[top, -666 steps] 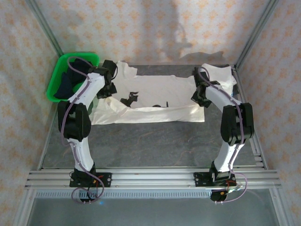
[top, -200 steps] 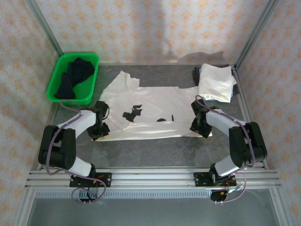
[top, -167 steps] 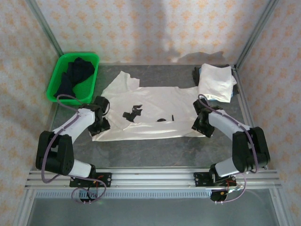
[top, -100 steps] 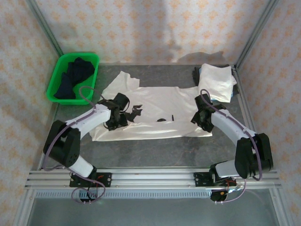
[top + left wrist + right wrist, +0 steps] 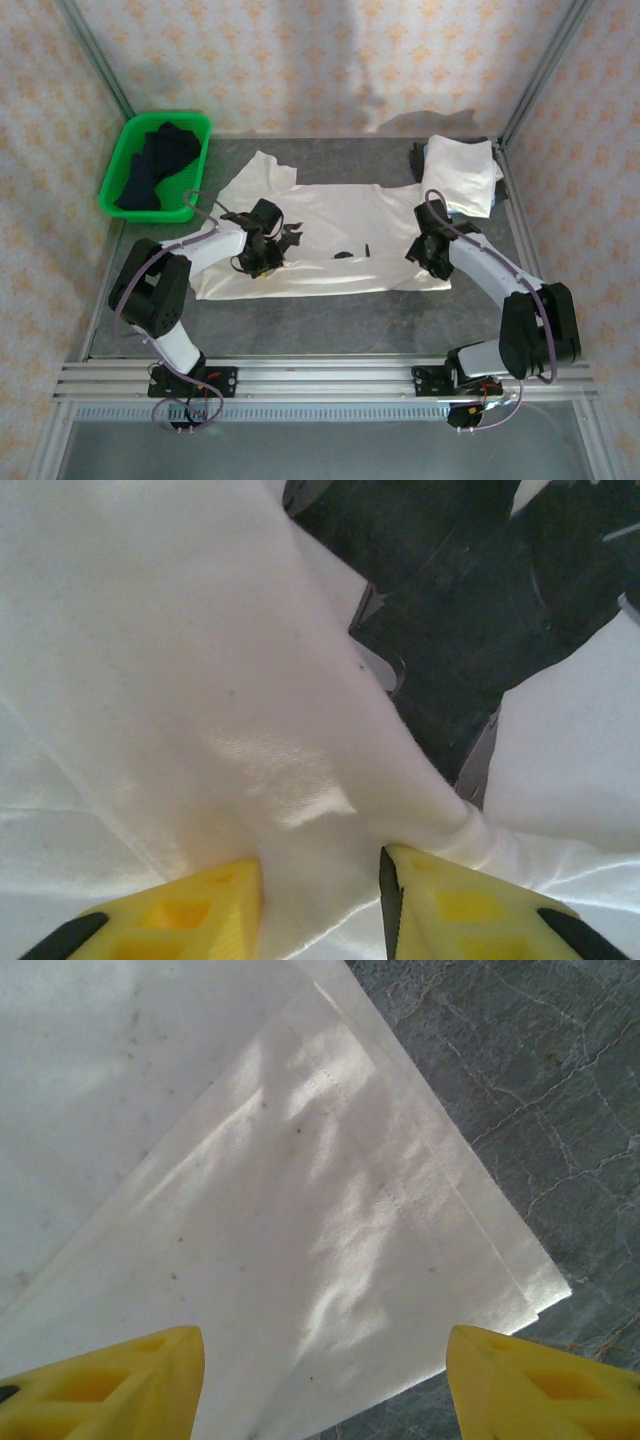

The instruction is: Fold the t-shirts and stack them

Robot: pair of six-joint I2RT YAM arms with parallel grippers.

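The table is covered across its middle by the spread t-shirt, which lies flat with a sleeve towards the far left. A folded t-shirt is set at the far right corner, well apart from the green basket at the far left, in which dark clothes are heaped. The left hand is pressed in on a raised ridge of the spread t-shirt's cloth, beside the dark print. The right hand is spread wide above the shirt's layered near right corner, and nothing is gripped by it.

If only one side is gripped, the cloth could be dragged askew and the fold set crooked, with wrinkles bunched by the print. If little cloth is pinched, the ridge could be lost under a hard pull. At the corner, a single layer might be taken and the layers parted.

No brand, label or writing can be read; the print is seen only as broken black shapes.
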